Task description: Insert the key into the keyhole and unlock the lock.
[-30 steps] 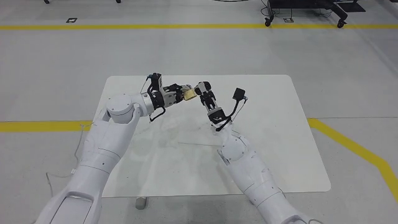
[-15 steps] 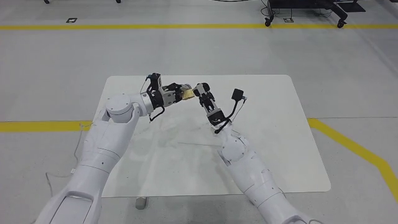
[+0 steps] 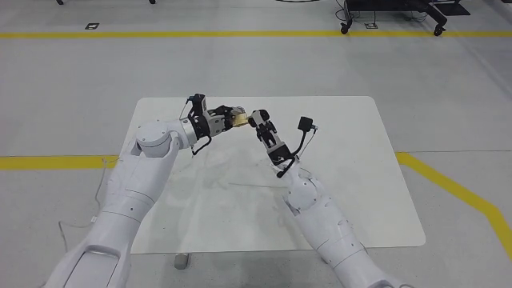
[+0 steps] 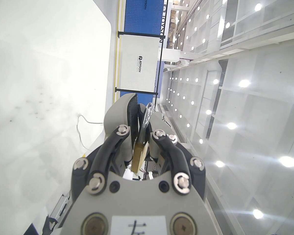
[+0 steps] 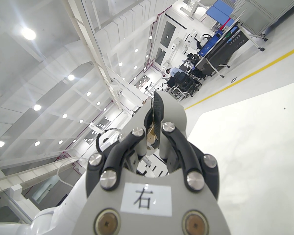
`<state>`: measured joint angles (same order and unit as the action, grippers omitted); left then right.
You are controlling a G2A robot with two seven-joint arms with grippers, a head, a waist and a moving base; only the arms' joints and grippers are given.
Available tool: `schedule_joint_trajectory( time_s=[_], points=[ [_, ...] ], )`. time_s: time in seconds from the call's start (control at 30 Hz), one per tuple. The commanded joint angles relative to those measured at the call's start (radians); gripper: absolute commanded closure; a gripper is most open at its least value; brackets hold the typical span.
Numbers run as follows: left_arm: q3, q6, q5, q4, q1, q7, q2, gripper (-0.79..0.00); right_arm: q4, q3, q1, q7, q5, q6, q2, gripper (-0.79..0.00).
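Observation:
Above the white table (image 3: 360, 176), my left gripper (image 3: 226, 118) is shut on a brass padlock (image 3: 238, 118). From the left wrist, the lock's brass body (image 4: 139, 155) sits between the fingers, and its silver shackle (image 4: 147, 113) points out past the left gripper (image 4: 139, 106). My right gripper (image 3: 257, 118) is level with the lock, its tip right against the lock's free end. It is shut on a thin metal key (image 5: 152, 113), clamped edge-on between the pads of the right gripper (image 5: 153, 103). I cannot tell whether the key's tip is in the keyhole.
Both arms meet over the table's far middle. The table's rounded far corner (image 4: 107, 23) and a yellow floor line (image 3: 256, 34) lie beyond. A wheeled black frame (image 3: 400, 0) stands far off on the floor.
My right gripper has shifted slightly left toward the padlock. The left arm holds the lock in the same place.

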<state>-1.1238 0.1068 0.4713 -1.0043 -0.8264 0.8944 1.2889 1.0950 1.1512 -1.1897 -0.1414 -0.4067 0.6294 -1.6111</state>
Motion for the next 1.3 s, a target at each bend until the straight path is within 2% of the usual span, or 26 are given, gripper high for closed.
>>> schedule_joint_trajectory(
  time_s=[0.0,0.97,1.27],
  points=[
    [0.000,0.002,0.003,0.001,0.000,0.000,0.000,0.000,0.002,0.001,-0.003,0.002,-0.008,0.001,0.002,0.000],
    [0.000,0.013,0.012,0.006,0.002,-0.020,-0.001,0.000,0.013,-0.002,-0.043,0.001,-0.099,0.011,0.022,0.000],
    [-0.006,0.001,0.000,-0.005,-0.005,-0.058,-0.002,0.000,0.016,-0.013,-0.056,0.025,-0.029,0.006,0.021,0.000]
  ],
)
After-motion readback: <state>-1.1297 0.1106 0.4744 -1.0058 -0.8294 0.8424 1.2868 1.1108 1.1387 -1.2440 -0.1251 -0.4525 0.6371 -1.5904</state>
